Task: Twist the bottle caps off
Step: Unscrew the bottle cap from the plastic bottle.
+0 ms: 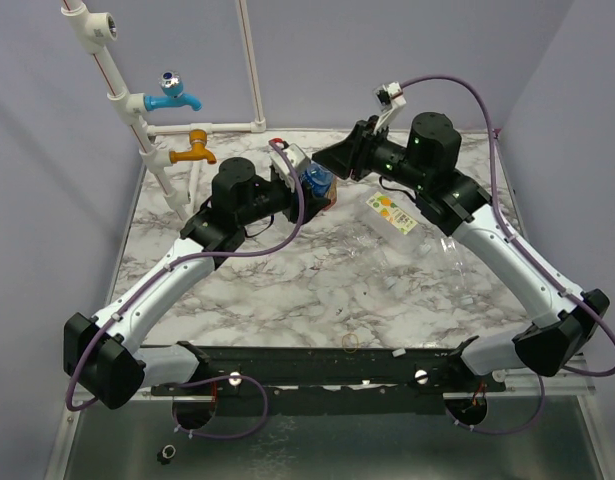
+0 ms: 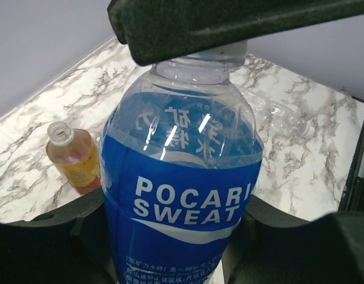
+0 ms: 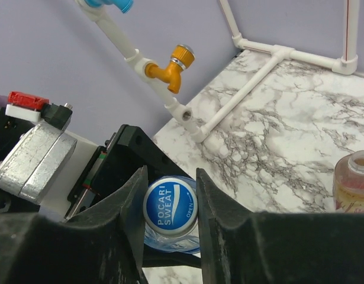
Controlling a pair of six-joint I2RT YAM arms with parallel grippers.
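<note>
- Bottle cap (image 3: pixel 168 208), blue and white, is pinched between the jaws of the right gripper (image 3: pixel 170 192), which are pressed against its two sides.
- The blue-labelled bottle (image 2: pixel 182 165) beneath it is clamped around its body by the left gripper (image 2: pixel 176 242). It is held toward the far edge of the table (image 1: pixel 287 280), about midway along it. Its base is clear of the table.
- The step in hand is judged to be the twisting-off of this cap.
- The cap could slip round inside the jaws if it is gripped only by its rim, since its side is shallow.
- The bottle could be turned along with the cap, because its thin wall is likely to give under the left jaws.
- The uncapped amber bottle (image 2: pixel 72 157), standing near, could be knocked over by a wide wrist swing.
</note>
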